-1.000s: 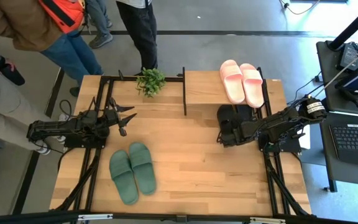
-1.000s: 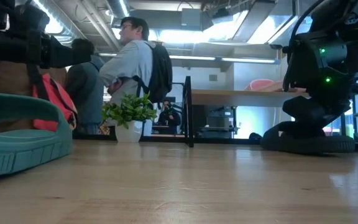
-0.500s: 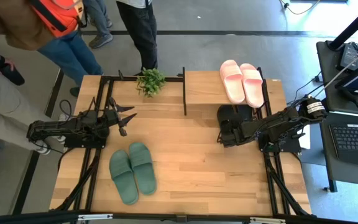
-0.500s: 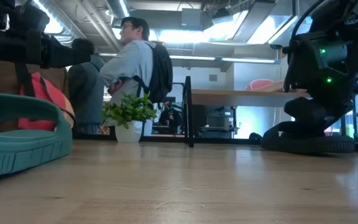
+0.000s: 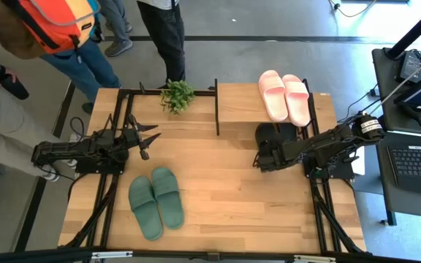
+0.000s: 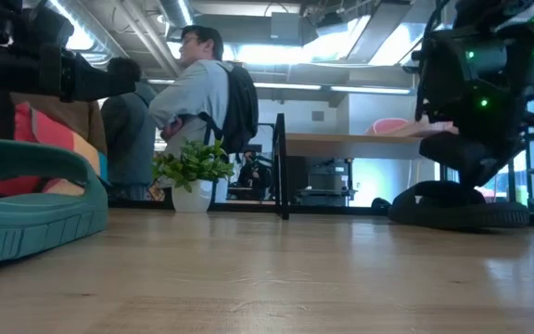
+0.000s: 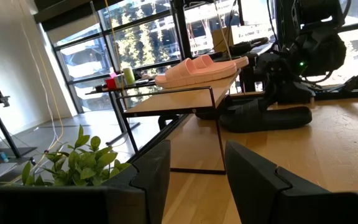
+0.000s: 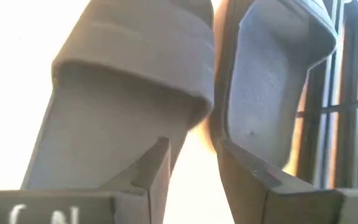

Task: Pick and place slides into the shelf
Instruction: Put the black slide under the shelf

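The black slides (image 5: 276,136) lie side by side, soles down, on the table just in front of the shelf (image 5: 236,102). The pink slides (image 5: 283,95) rest on the shelf's top plank. The green slides (image 5: 156,201) lie on the table at the near left. My right gripper (image 5: 258,159) is open and slants down at the near ends of the black slides (image 8: 135,74). My left gripper (image 5: 150,139) hangs open and level over the table's left side, holding nothing. My right gripper's fingertips (image 8: 160,149) stand right at the near ends of the two black slides, about where the pair meets. I cannot tell whether they touch the foam. The slides lie flat on the table.
A small potted plant (image 5: 177,95) stands at the far edge, left of the shelf. The shelf's black frame (image 7: 219,134) rises between the two arms. People stand beyond the table's far left corner. Bare tabletop (image 5: 225,190) lies between the green slides and my right arm.
My right gripper has risen a little above the black slides and tipped slightly. The slides have stayed where they were on the table.
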Robot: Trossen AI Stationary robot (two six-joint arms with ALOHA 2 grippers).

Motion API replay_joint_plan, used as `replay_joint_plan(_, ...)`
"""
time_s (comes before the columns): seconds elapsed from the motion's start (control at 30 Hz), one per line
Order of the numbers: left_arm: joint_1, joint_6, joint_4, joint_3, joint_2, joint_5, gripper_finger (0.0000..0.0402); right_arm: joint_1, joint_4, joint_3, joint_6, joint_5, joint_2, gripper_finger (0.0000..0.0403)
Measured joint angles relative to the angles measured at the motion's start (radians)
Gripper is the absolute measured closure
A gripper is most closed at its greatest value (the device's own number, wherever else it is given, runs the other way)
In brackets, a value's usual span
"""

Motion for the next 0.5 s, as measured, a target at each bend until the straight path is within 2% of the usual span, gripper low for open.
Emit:
replay_joint_plan(0.13, 0.0, 0.0, 0.0, 0.0, 0.0, 0.001, 0.0256, 0.06, -0.034, 0.053, -0.075, -0.024, 0.0, 0.0269)
replay_joint_plan(0.3, 0.0, 0.004, 0.0, 0.0, 0.0, 0.001, 0.0256, 0.165, -0.034, 0.143, -0.312, -0.03, 0.0, 0.0269)
replay_joint_plan(0.5, 0.0, 0.003, 0.0, 0.0, 0.0, 0.005, 0.0256, 0.258, -0.034, 0.211, -0.549, -0.163, 0.0, 0.0269)
